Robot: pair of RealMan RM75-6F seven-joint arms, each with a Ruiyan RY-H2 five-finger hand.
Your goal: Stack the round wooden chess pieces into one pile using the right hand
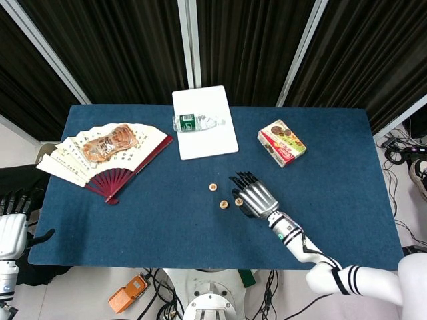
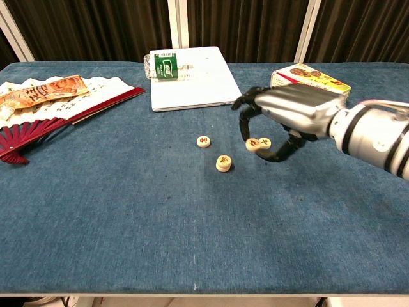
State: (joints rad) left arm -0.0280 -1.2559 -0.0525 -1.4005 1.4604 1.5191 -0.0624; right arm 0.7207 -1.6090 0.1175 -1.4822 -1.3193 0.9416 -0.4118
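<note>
Left hand (image 1: 13,230): at the far left edge of the head view, off the worktop (image 2: 128,217), fingers apart and holding nothing; well away from the pieces.
Folding fan (image 2: 45,102): spread open at the left, printed with columns of script too small to read; a snack packet (image 2: 39,89) lies on it.
Laptop (image 2: 195,80): white, closed, at the back; a water bottle with a green label (image 2: 165,66) lies on its left edge, the label text unreadable.
Far chess piece (image 2: 203,141): flat on the cloth, red character on top, not legible.
Middle chess piece (image 2: 223,163): flat on the cloth, appears to sit thicker than the far one; whether it is already two stacked I cannot tell.
Held chess piece (image 2: 258,144): pinched between thumb and fingertip of the right hand, clear of the cloth, dark character on its face.
Right hand (image 2: 284,118): clamped on that piece, remaining fingers curled loosely.
Key relation: the middle piece lies just left of and nearer the robot than the held piece, so the carry probably goes leftward and down onto it.
Biscuit box (image 2: 310,89): behind the right hand, red trim, print too small to read.
</note>
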